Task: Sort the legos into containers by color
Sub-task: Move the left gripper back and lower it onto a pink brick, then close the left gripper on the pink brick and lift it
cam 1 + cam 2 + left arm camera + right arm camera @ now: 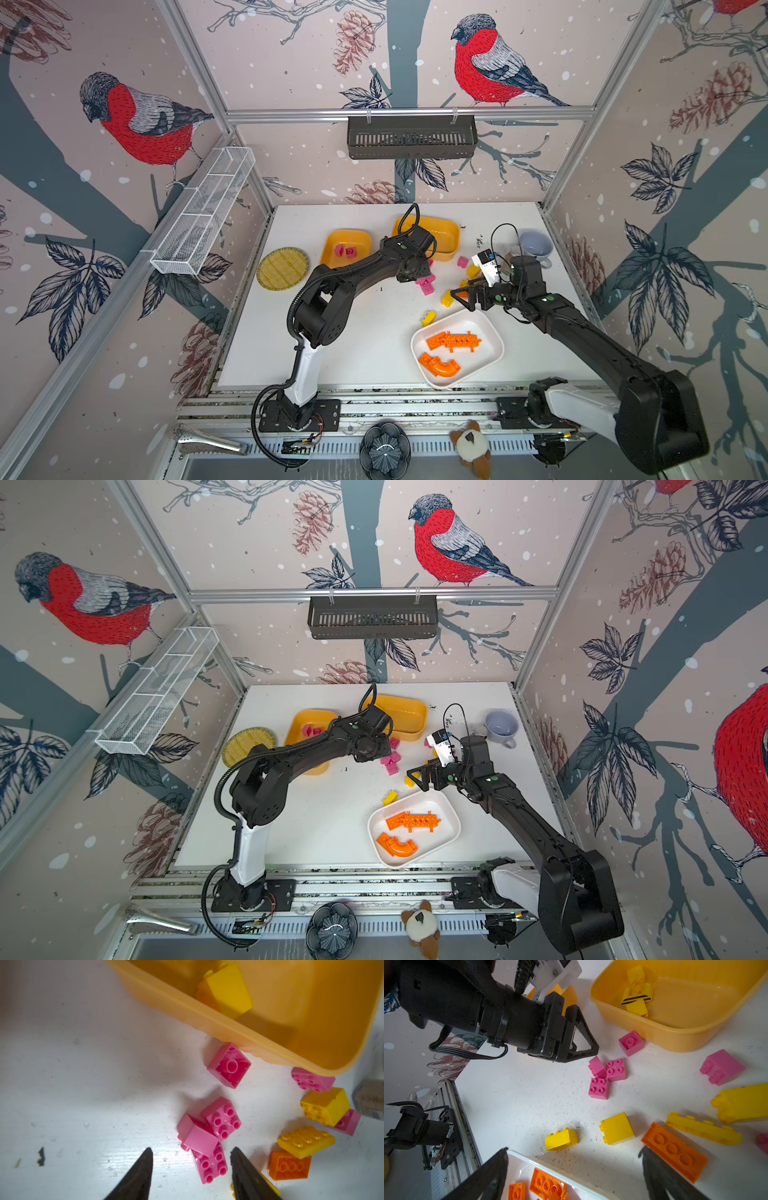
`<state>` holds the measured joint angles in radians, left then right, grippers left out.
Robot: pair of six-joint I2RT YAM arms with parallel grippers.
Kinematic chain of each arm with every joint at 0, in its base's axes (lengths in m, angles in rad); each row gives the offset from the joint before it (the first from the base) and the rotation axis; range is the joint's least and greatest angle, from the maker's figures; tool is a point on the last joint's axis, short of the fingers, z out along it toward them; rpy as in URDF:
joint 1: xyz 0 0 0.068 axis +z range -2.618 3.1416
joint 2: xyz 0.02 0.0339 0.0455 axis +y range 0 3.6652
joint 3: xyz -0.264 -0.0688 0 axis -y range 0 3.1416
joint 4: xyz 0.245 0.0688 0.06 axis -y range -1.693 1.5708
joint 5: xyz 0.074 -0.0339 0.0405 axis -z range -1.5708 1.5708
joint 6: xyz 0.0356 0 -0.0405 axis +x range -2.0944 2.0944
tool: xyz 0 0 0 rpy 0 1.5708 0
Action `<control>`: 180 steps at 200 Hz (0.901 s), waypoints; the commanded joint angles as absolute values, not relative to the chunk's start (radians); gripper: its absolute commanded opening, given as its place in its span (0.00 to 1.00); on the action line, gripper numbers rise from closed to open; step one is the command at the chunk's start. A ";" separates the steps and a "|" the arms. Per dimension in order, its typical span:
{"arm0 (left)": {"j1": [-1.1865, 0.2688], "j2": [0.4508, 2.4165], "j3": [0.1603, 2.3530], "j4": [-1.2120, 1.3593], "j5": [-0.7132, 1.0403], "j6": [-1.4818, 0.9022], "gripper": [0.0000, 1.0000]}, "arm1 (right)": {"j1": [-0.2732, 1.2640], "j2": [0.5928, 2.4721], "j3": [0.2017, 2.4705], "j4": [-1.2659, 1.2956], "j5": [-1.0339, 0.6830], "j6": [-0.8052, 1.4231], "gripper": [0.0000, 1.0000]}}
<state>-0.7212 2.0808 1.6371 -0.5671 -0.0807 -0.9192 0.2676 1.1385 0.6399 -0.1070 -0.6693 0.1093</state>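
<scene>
**Left jaws part-open around pink bricks; right jaws wide and empty**

The left gripper (191,1151) has its jaws partly apart and grips nothing. A cluster of three pink bricks (207,1140) lies between and just ahead of its fingertips, one brick tipped across the other two. Farther ahead, an upturned pink brick (228,1065) sits just beside the wall of a yellow-orange tub (259,1041), which holds a yellow wedge (226,991). Off to one side of the jaws, a flat yellow brick (306,1141) leans on an orange brick (288,1164).

The right gripper (574,1151) stands wide open with nothing in it. One finger hangs over the rim of the white tub (525,1164), which holds orange pieces (548,1184). The other finger is just beside an orange plate (675,1151) lying on the table. Just ahead of the jaws lie a small yellow brick (561,1138) and a yellow cube (616,1128).

Well away from both grippers, in a top view, the other yellow-orange tub (357,240) holds two pink cubes (345,251).
</scene>
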 commanded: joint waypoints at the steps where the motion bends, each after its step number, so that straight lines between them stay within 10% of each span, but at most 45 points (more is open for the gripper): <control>1: -0.724 2.106 1.660 -0.663 -0.138 -1.166 0.61 | 0.272 1.133 0.635 -0.083 -0.667 0.125 0.99; 180: -0.756 2.243 1.770 -0.738 -0.121 -1.335 0.45 | 0.278 1.130 0.631 -0.084 -0.662 0.126 0.99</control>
<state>-0.7525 2.2387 1.7714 -0.7017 -0.1078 -1.3201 0.2760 1.1309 0.6292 -0.1001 -0.6682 0.1303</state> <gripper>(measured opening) 0.465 0.995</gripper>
